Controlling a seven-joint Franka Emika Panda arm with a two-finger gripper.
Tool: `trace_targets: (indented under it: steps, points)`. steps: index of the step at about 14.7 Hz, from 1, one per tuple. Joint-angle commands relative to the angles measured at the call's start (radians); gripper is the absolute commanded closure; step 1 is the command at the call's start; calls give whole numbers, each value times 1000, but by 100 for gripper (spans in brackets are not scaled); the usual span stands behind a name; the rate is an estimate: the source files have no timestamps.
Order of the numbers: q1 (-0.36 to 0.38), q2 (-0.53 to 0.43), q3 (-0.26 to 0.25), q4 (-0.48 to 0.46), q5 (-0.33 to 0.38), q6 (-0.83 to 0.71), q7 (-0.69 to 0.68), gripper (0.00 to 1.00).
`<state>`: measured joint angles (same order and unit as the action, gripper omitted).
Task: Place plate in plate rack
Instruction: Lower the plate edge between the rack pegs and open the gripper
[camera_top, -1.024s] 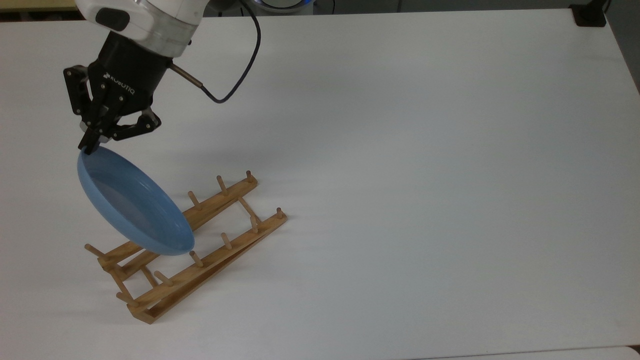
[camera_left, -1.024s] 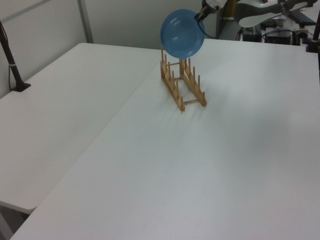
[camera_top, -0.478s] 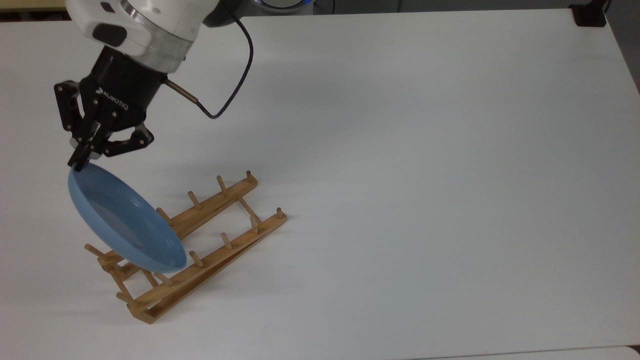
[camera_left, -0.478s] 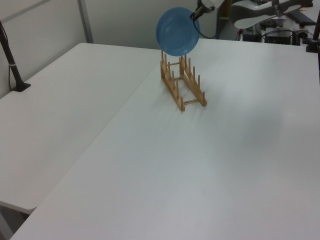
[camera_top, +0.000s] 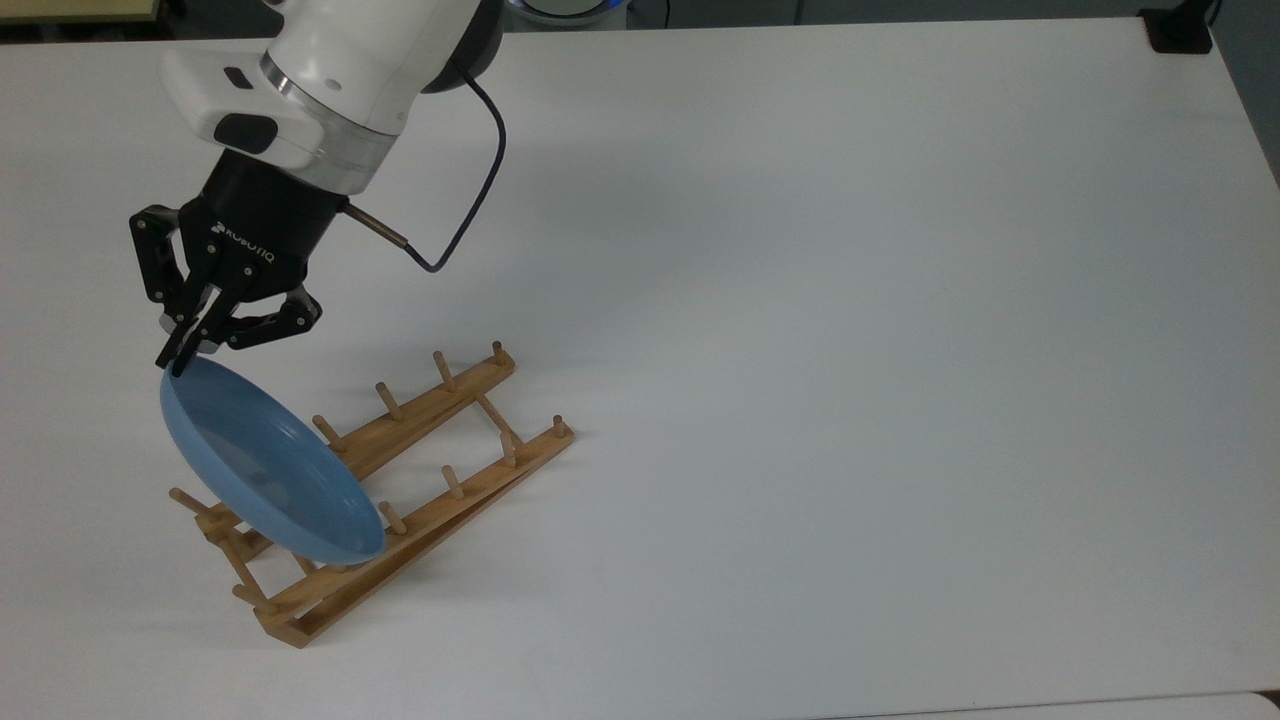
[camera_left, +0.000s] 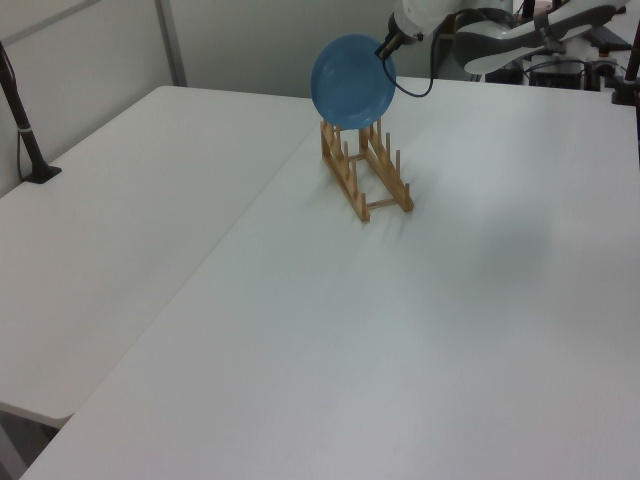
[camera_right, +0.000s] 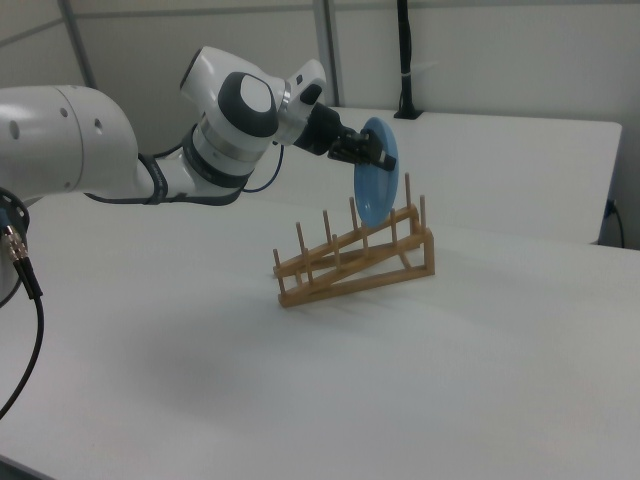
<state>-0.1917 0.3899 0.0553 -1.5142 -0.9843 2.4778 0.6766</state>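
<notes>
A light-blue plate (camera_top: 268, 465) was held on edge by the gripper (camera_top: 180, 358) above the raised end of the wooden plate rack (camera_top: 420, 470).

The plate's upper rim was pinched between the closed fingers (camera_top: 172, 360) of the black gripper, while its lower edge was seen down among the pegs near the rack's high end, toward the top view's left; contact with the rails could not be judged. In the right view the plate (camera_right: 379, 184) was seen nearly upright, edge-on, over the taller end of the rack (camera_right: 355, 262). In the left view its blue face (camera_left: 352, 80) was turned toward the camera, above the rack (camera_left: 364, 172). The rack was stood on a white table (camera_top: 850, 350).
</notes>
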Motion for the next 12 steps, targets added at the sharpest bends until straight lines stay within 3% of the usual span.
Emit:
trace_targets:
  steps: [1, 4, 8, 12]
  points:
    - [9, 17, -12, 20, -45, 27, 31, 93]
    - [9, 18, -12, 14, -83, 47, 31, 83]
    - [9, 17, -12, 12, -77, 47, 32, 50]
    - [12, -6, -3, 14, -62, 44, 118, 48]
